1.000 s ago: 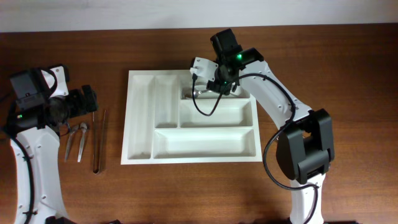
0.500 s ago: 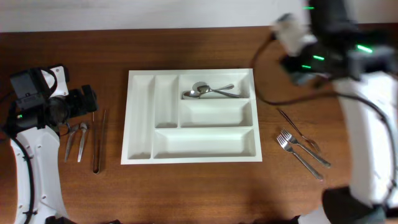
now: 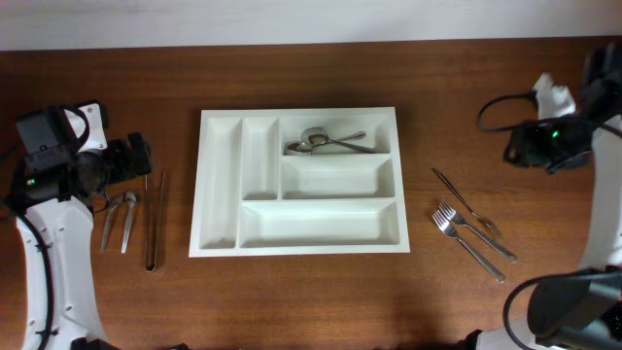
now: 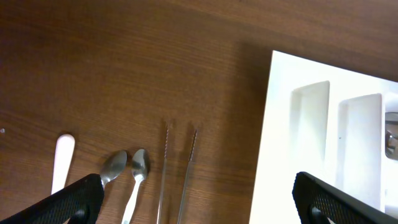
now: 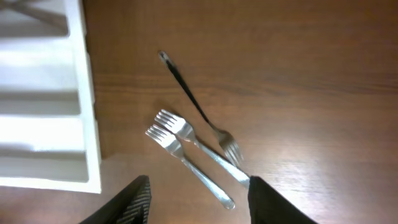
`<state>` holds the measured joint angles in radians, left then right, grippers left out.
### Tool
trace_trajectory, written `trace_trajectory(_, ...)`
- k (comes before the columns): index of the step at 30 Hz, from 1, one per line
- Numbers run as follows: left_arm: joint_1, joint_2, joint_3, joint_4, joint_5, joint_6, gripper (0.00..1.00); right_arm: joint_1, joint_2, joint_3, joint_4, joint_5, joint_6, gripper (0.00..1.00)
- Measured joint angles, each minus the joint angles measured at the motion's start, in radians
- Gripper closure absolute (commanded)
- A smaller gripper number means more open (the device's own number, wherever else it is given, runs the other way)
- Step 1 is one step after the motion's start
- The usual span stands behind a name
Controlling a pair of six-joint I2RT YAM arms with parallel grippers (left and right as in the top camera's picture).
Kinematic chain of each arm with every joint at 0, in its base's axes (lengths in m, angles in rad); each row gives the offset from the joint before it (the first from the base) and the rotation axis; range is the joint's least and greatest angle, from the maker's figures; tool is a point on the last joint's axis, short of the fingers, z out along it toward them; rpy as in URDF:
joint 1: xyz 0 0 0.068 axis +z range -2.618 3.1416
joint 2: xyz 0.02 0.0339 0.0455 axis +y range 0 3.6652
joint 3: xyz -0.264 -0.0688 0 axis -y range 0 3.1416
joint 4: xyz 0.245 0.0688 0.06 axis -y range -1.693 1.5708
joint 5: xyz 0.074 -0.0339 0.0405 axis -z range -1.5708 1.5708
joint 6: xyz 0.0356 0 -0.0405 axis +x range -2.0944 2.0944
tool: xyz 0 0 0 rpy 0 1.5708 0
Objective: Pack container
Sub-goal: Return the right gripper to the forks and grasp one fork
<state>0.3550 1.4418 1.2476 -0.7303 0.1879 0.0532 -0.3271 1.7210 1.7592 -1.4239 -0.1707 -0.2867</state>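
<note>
Left claw (image 4: 198, 202) gapes empty above loose spoons (image 4: 140, 165) and long tweezers (image 3: 155, 222) on the worktop (image 3: 486, 97). Only its wrist view shows a white handle (image 4: 62, 160). The container (image 3: 222, 185) lies centre, with packed spoons (image 3: 326, 142) in its upper right compartment. Right claw (image 5: 199, 202) hangs released over three forks (image 5: 171, 121).

You're looking at a brown wood-grain table (image 3: 311, 292) filling the frame. At ctr the white container (image 3: 292, 248) lies flat on the wood. Frame left, near it: long thin metal tongs (image 3: 155, 222), then 2 spoons (image 3: 121, 219) side by side, bowls toward the top. Frame right, apart from the container: 2 forks (image 3: 471, 238) parallel on a diagonal, w/ a thinner dark-handled fork (image 3: 465, 202) just beside them.
</note>
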Motion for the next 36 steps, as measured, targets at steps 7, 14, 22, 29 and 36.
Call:
trace_trajectory(7, 0.000, 0.000, 0.000, 0.000, 0.000, 0.000, 0.01, 0.055, 0.001, -0.294, 0.213, 0.012, -0.041, 0.53)
trace_trajectory(14, 0.000, 0.000, 0.000, 0.000, 0.000, 0.000, 0.01, 0.146, 0.014, -0.401, 0.355, 0.114, -0.133, 0.58)
trace_trajectory(22, 0.000, 0.000, 0.000, 0.000, 0.000, 0.000, 0.01, 0.146, 0.112, -0.431, 0.364, 0.186, -0.171, 0.58)
trace_trajectory(29, 0.000, 0.000, 0.000, 0.000, 0.000, 0.000, 0.01, 0.146, 0.135, -0.443, 0.355, 0.245, -0.195, 0.59)
trace_trajectory(36, 0.000, 0.000, 0.000, 0.000, 0.000, 0.000, 0.01, 0.131, 0.137, -0.502, 0.370, 0.287, -0.197, 0.59)
